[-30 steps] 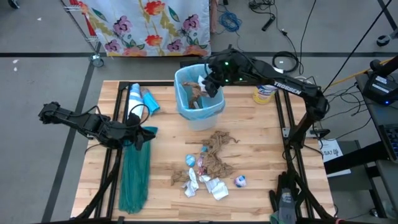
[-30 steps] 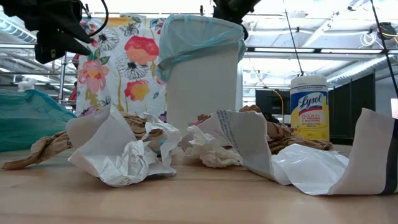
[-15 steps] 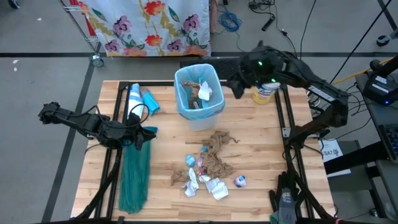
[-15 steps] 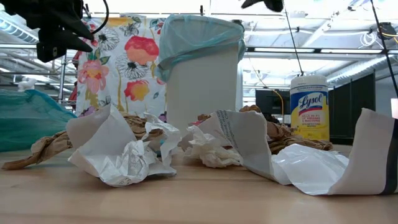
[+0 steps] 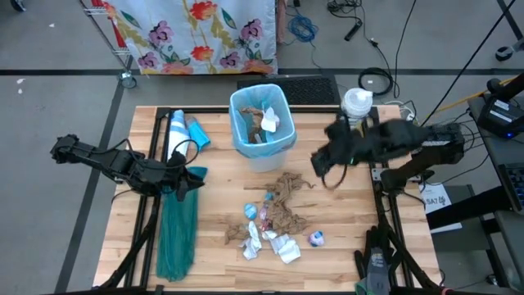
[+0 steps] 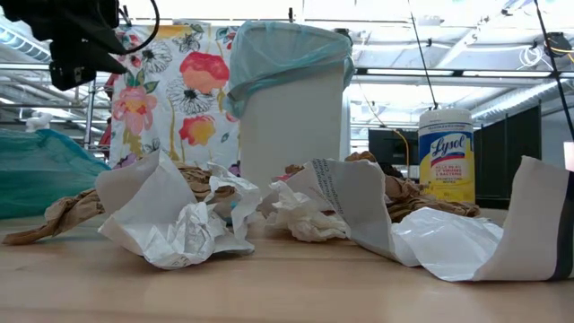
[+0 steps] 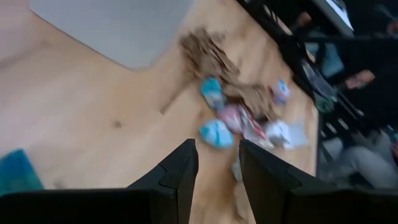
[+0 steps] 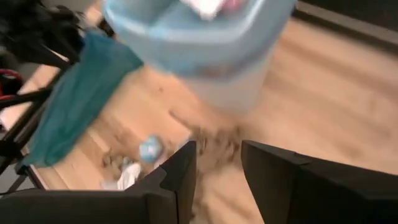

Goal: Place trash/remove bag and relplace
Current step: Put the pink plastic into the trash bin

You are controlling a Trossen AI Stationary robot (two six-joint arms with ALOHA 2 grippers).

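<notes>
High view: my right gripper (image 5: 321, 168) sat empty w/ fingers apart, mid-bench. Left gripper (image 5: 190, 182) open near left edge. Trash (image 5: 278, 217) near front edge; bag (image 5: 263, 120) in bin at back edge.

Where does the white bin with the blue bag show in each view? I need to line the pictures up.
High view: bin, upper middle of the table.
Low view: bin, centre, behind the paper scraps.
Left wrist view: its pale side in the upper left.
Right wrist view: bin at the top.
Shared landmark: crumpled brown paper in front of it.
</notes>
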